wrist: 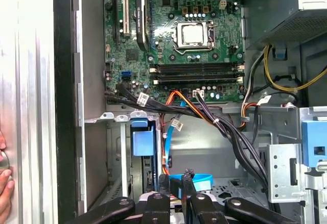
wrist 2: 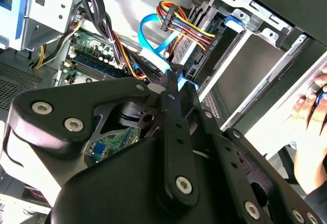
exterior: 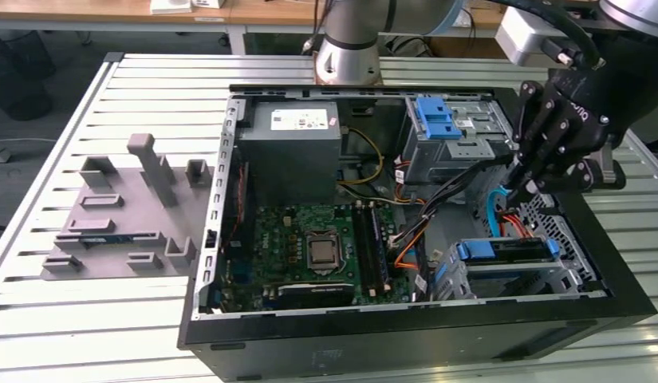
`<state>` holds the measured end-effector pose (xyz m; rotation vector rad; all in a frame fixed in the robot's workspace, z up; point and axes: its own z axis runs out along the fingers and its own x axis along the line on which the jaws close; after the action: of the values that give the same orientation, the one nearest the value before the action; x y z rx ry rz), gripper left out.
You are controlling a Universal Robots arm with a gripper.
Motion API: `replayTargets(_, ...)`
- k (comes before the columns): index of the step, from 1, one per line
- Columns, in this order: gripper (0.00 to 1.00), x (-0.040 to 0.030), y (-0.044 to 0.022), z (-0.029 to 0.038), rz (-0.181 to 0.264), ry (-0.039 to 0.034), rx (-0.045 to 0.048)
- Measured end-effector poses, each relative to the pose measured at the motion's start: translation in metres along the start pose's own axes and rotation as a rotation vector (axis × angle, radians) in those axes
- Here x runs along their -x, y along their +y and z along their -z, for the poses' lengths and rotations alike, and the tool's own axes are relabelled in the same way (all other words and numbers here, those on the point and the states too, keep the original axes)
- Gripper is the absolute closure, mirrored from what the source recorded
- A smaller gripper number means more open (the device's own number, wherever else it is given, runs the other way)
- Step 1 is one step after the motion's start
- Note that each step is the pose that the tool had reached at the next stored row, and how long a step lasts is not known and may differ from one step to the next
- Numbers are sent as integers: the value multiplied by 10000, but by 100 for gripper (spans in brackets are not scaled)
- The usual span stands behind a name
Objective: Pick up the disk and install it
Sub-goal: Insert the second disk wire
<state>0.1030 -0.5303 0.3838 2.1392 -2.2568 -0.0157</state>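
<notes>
slatted metal table (exterior: 116,319) carries an open computer case (exterior: 307,351). exterior view: gripper (exterior: 517,190) hangs inside the case, above the disk (exterior: 510,251) seated in its lower bay. second wrist view: jaws nearly pressed together beside a blue cable (wrist 2: 153,43). first wrist view: fingertips (wrist: 188,179) near the blue cable.

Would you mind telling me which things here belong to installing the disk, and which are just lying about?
For the job: disk; gripper; metal bay holding the disk.
Just lying about: grey plastic stand; power supply; main board; a person's hand.
</notes>
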Motion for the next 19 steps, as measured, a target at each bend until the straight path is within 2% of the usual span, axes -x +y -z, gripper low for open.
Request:
replayTargets(4,76,46,2,-6,-1,22,-1)
replayTargets(6,76,48,2,-19,-2,74,-4)
replayTargets(11,76,49,0,-60,-8,278,-15)
replayTargets(19,76,51,-11,-131,-21,672,-36)
